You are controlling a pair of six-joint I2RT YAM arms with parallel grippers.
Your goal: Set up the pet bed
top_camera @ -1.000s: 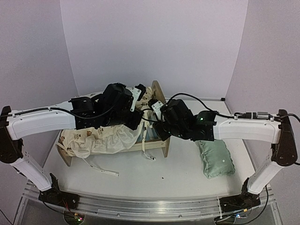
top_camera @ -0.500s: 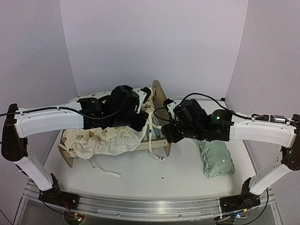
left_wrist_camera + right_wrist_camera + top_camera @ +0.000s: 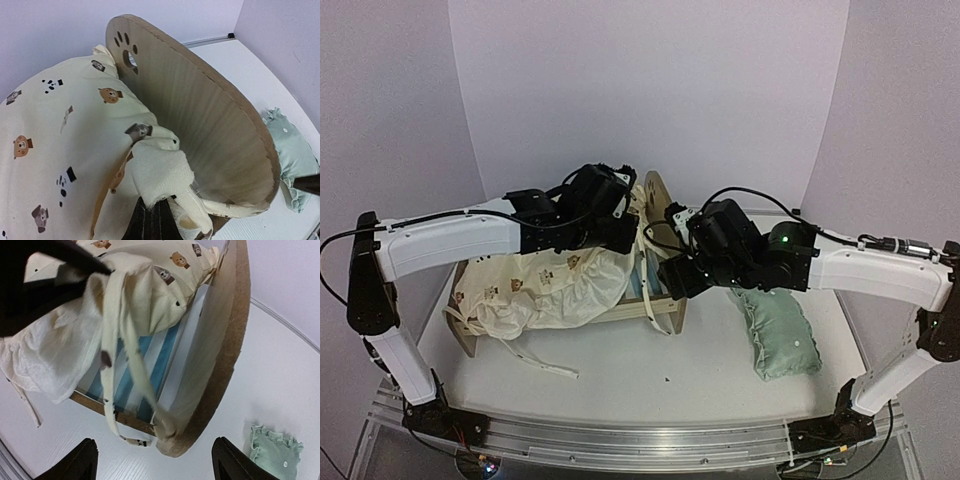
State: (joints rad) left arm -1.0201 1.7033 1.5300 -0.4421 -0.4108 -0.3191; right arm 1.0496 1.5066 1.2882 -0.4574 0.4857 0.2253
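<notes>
The pet bed (image 3: 660,312) is a light-wood frame with a blue-and-white striped base (image 3: 150,367) and an arched headboard (image 3: 200,115) with a paw-print cutout. A cream bear-print cushion (image 3: 545,290) lies bunched over its left part. My left gripper (image 3: 155,215) is shut on a corner of that cushion, lifted beside the headboard (image 3: 656,196). The cushion's ties (image 3: 122,340) hang down from this corner across the base. My right gripper (image 3: 155,460) hovers open above the headboard's near corner (image 3: 195,440), with nothing between its fingers.
A small mint green pillow (image 3: 780,335) lies on the table right of the bed, also visible at the pillow's frilled edge (image 3: 272,447). A loose tie (image 3: 545,365) trails on the table in front of the bed. Purple walls close in behind.
My left gripper has carried the cushion corner slightly toward the back. The right gripper has opened wide and drawn back to the right.
</notes>
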